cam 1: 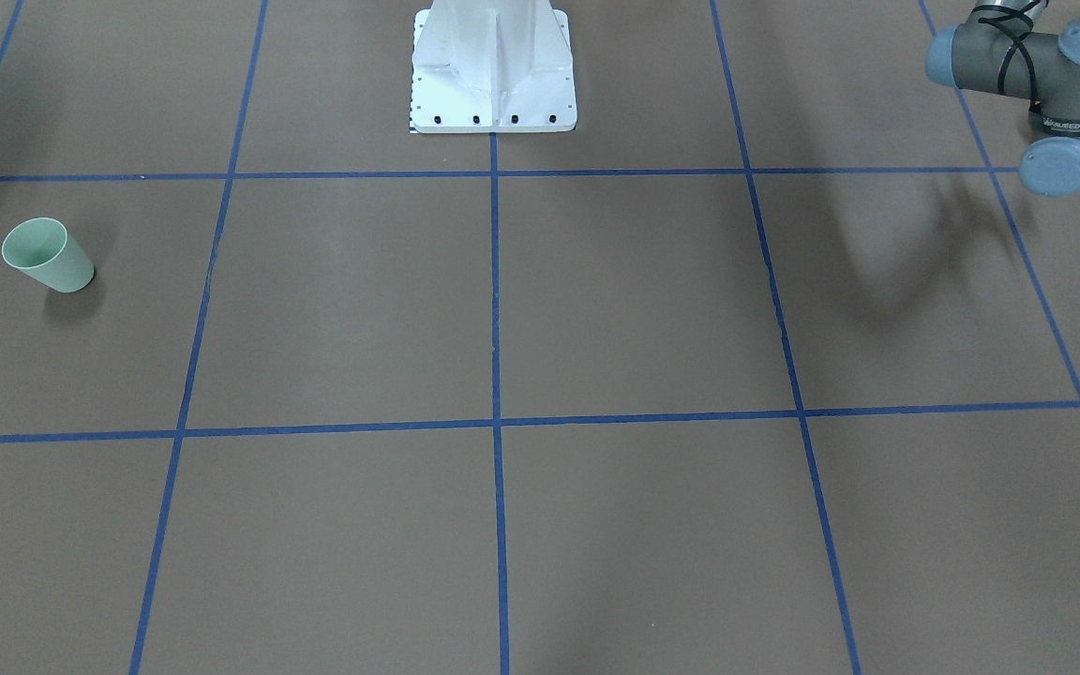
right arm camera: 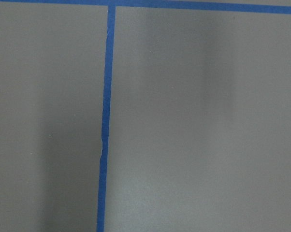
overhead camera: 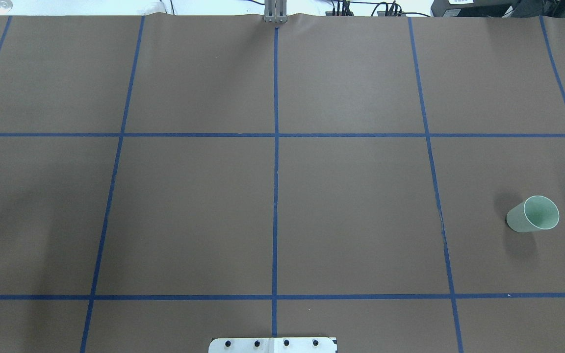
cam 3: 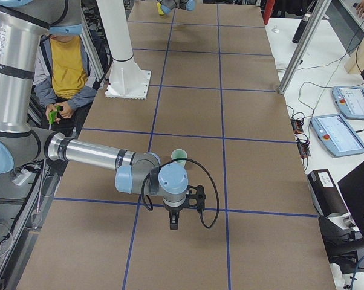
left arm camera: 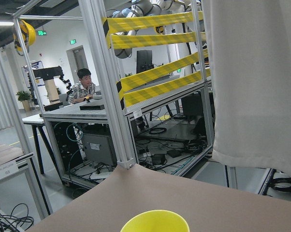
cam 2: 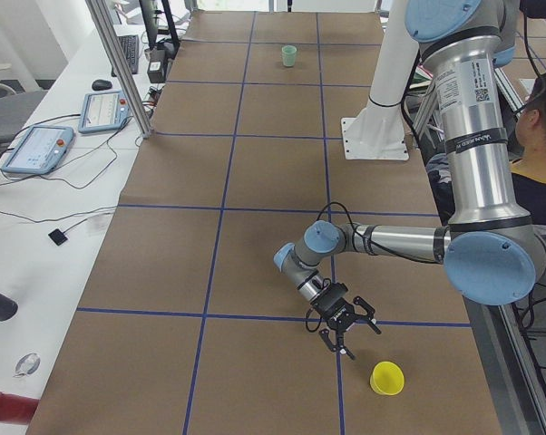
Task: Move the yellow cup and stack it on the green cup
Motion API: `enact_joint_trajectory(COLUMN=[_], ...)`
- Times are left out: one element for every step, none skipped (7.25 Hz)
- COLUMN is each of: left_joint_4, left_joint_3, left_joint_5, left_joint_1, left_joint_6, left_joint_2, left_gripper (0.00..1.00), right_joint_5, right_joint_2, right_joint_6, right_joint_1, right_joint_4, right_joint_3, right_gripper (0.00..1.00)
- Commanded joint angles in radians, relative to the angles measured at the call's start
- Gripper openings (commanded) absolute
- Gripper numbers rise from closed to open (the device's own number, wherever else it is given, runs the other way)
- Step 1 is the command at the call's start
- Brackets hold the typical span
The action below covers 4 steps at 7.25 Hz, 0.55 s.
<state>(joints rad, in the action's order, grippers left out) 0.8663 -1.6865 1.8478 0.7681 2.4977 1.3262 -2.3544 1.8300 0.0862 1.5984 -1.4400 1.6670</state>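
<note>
Yellow tapered plastic cup (cam 2: 387, 377) stands just beside my left gripper (cam 2: 338, 344). Pale green tapered plastic cup (overhead camera: 533, 214) stands far from it, near my right gripper (cam 3: 173, 223). Both my grippers are wide open.

My table (overhead camera: 351, 211) is covered by a flat brown sheet, marked into large squares by strips of blue tape (overhead camera: 275, 196). The white metal foot (cam 1: 493, 70) of my pedestal sits at the middle of my edge, with a row of dark bolts along its rim. Toward my right end, a pale mint-green plastic tumbler (overhead camera: 532, 214) stands upright, mouth up, inside one square and off the lines. At my left end, well apart from it, a bright yellow plastic tumbler (cam 2: 387, 377) also stands mouth up.
</note>
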Motion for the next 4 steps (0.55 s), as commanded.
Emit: enact_joint_trajectory(left_joint_4=[0.057,0.092,0.118,0.157], left_joint_3=[0.050,0.059,0.062,0.083], left_joint_5=[0.048,0.048,0.048,0.048], left_joint_1=[-0.035,-0.041,-0.047,-0.049], left_joint_6=[0.064,0.084,0.090,0.095], left_joint_2=[0.004,0.004,0.004,0.002], left_gripper=[1.00,1.00,1.00,1.00], right_joint_5=[0.001,0.001,0.001,0.001], right_joint_2=[0.002,0.006,0.006,0.008], right_joint_6=[0.000,0.000,0.000,0.000], right_joint_1=[0.000,0.000,0.000,0.000], right_joint_4=[0.036,0.052,0.052,0.052], right_joint_3=[-0.006,-0.006,-0.006,-0.006], right_gripper=[1.00,1.00,1.00,1.00])
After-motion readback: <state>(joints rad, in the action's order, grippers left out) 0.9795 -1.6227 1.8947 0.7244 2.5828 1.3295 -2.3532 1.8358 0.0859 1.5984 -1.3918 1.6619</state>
